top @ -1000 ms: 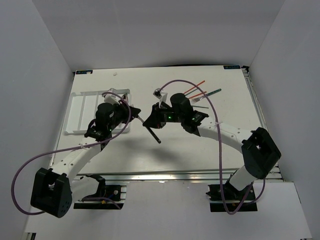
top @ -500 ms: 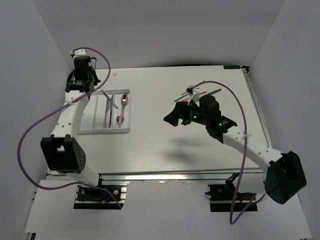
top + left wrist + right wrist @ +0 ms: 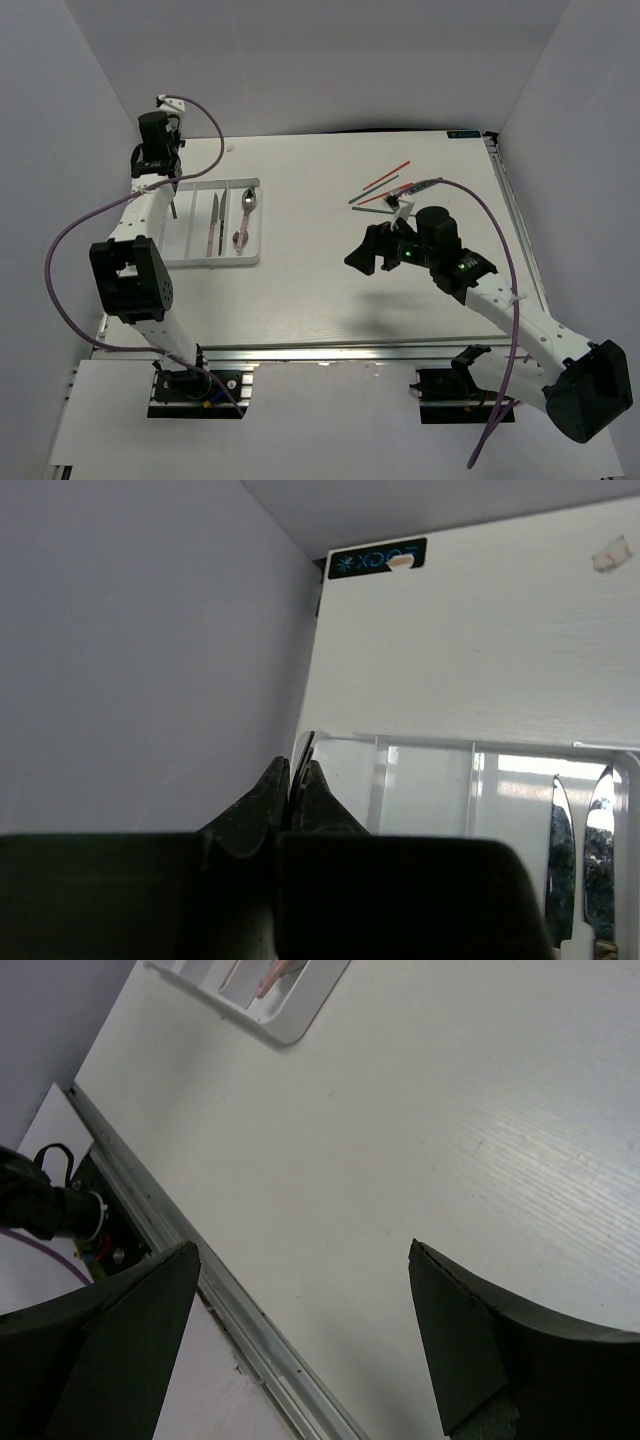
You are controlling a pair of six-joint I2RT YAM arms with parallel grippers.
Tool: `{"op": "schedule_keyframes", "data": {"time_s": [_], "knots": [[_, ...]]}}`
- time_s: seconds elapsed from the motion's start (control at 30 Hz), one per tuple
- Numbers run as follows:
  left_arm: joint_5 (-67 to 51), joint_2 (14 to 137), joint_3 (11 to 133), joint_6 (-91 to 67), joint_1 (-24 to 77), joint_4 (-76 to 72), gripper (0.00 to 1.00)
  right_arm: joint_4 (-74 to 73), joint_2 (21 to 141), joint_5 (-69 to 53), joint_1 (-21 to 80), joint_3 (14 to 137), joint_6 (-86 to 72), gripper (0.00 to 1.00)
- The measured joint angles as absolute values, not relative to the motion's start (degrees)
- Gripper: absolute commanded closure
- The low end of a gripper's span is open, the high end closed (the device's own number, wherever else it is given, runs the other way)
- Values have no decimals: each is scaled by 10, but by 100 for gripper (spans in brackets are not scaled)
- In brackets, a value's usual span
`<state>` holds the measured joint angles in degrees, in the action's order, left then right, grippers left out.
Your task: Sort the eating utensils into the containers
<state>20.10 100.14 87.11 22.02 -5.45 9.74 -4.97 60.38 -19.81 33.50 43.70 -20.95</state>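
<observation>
1. The left tool [image 3: 297,776], at the upper left of the top view, is pinched tight on a thin dark utensil [image 3: 174,205] over the left part of the white tray [image 3: 205,262].
2. The right tool [image 3: 302,1260] gapes wide, holding nothing, over the surface [image 3: 300,310].
3. Chopsticks [image 3: 385,180] lie upper right of centre.

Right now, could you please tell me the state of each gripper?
Left gripper: shut on a thin dark utensil.
Right gripper: open, holding nothing.
</observation>
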Motion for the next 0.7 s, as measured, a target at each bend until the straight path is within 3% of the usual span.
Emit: {"op": "schedule_keyframes", "data": {"time_s": [0.43,0.7], "knots": [[113,1070,808,287,-79,23,99,-44,606,-260,335,399,-207,11],[88,1090,746,279,-79,12,73,-45,609,-263,335,414,-205,11]]}}
